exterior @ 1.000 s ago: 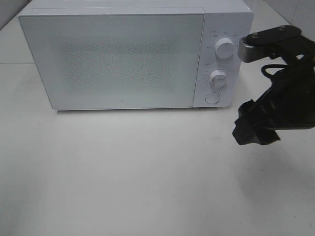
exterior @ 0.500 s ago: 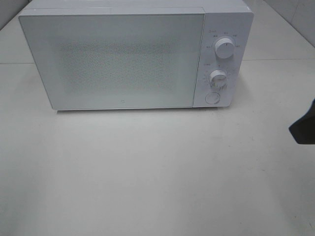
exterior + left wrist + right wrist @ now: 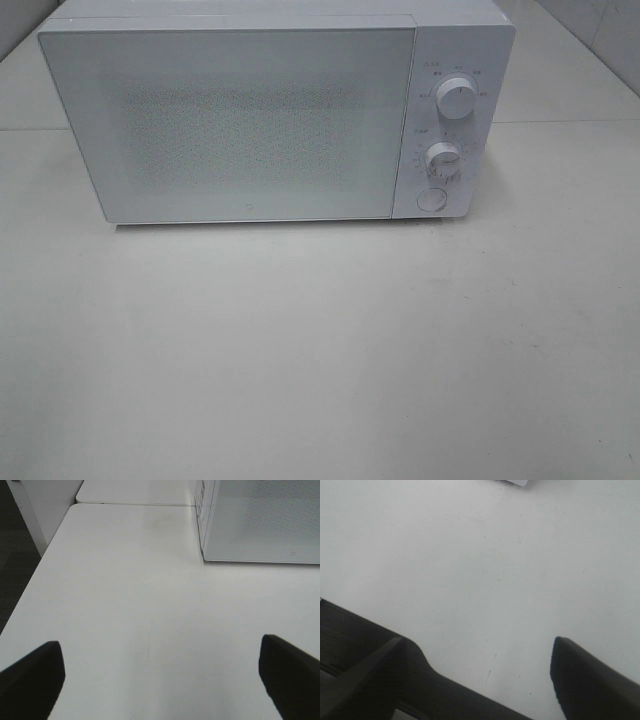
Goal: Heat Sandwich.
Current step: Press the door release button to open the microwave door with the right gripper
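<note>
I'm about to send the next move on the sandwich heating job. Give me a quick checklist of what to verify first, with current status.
1. Microwave door fully shut: ok.
2. Left tool open and empty above the table: ok.
3. Right tool open and empty: ok.
4. Sandwich located: cannot tell. No view shows it, and the door hides the inside.
5. Upper dial setting: cannot tell. The markings are too small to read.

We saw flat, even, slightly washed-out light; the microwave (image 3: 240, 120) threw a faint shadow onto the table (image 3: 300, 380); wrist views looked soft.
</note>
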You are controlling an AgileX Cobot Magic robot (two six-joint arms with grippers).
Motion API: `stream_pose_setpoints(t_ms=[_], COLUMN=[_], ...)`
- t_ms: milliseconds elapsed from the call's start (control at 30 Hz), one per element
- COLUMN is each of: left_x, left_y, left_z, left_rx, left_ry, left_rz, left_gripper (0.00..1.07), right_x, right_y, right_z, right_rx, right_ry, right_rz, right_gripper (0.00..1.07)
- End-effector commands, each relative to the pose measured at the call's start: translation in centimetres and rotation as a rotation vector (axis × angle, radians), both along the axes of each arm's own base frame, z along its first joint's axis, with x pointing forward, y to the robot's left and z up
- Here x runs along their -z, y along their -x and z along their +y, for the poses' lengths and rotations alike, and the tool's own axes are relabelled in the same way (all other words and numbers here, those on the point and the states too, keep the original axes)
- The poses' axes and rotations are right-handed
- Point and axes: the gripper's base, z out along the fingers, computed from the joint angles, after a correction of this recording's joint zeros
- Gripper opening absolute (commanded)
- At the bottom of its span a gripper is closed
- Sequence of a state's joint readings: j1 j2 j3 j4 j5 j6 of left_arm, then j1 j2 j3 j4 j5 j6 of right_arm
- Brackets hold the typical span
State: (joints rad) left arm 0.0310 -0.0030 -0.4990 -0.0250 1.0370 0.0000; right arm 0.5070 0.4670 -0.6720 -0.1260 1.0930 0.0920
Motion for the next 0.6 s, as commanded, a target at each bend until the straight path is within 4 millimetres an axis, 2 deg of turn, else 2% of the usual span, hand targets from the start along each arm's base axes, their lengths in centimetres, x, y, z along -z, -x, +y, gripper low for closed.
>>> stream_pose_setpoints(t_ms=[33,233,500,600], left_x=[0.1,0.1,0.1,0.1], left_y=[0.3,0.3,0.3,0.3], left_z=[-0.1,-0.1,-0.1,-0.1], left_rx=[-0.003,-0.003,-0.003,-0.003], left_ry=[0.010,0.010,0.010,0.010], left_rz=[-0.032,-0.032,-0.032,-0.032], left_gripper=[1.01,1.01,1.01,1.01], right_x=[1.0,3.0,2.9,3.4], right_y=[1.0,3.2,4.9,5.6], right_z=[-0.7,-2.2,-2.8,-2.9], right_rx=[0.016,0.168,0.262,0.313], right_ry=[0.005,-0.026,-0.068,-0.089], right_rz=[-0.014,-0.089,-0.220,-0.314], right_gripper=[0.76,0.76,0.76,0.76])
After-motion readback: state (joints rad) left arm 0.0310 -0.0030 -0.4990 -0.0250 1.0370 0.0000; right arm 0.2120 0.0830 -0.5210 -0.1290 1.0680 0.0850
